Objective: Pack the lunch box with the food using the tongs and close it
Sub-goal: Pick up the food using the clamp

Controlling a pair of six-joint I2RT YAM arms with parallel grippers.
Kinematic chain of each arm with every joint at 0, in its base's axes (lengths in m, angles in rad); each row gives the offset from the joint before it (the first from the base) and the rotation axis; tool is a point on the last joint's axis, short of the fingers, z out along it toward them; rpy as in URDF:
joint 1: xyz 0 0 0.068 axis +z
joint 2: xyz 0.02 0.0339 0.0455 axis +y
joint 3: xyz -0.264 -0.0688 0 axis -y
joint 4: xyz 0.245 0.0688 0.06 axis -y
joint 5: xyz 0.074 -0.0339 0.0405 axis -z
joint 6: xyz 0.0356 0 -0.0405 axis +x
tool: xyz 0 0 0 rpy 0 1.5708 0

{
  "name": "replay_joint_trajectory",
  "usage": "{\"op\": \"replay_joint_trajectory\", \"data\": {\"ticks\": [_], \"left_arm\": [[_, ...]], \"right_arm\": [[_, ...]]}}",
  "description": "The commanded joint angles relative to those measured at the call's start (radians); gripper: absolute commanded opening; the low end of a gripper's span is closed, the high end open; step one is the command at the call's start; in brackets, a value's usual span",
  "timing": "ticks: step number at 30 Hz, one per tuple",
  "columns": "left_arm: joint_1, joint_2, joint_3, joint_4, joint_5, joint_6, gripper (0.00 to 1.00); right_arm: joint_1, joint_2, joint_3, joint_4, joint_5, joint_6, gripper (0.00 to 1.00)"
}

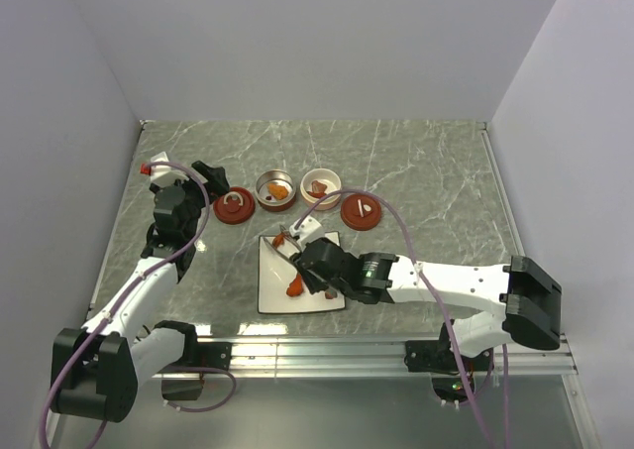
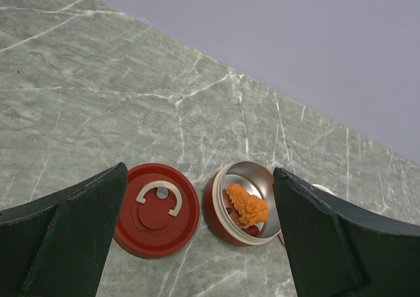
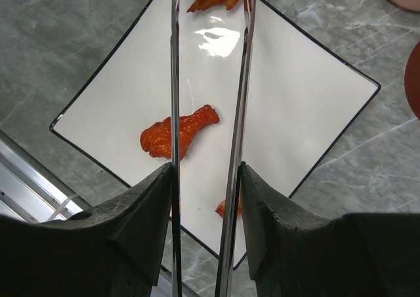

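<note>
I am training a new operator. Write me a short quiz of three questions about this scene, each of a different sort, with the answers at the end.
1. True or false: the left gripper holds the tongs.
2. What lies in the open container in the left wrist view? A) an orange piece B) a lid C) nothing
3. Fill in: the red drumstick-shaped piece lies on the white ___.
Key: 1 false, the right gripper holds them; 2 A; 3 plate.
</note>
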Motion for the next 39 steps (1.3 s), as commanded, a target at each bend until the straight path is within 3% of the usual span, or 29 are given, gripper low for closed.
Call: {"op": "replay_joint_trajectory", "data": {"ticks": [1, 30, 39], "left_arm": [[0.004, -0.033, 0.021, 0.050, 0.014, -0.015, 0.99], [0.004, -0.049, 0.017, 0.048, 0.014, -0.016, 1.00], [0.004, -0.052, 0.017, 0.047, 0.012, -0.016, 0.99]], "right_arm": [[0.015, 0.012, 0.008, 0.004, 0.009, 0.026, 0.51], [0.045, 0.053, 0.017, -0.049, 0.068, 0.060, 0.50], [0.045, 0.104, 0.049, -0.068, 0.088, 0.048, 0.33]]}}
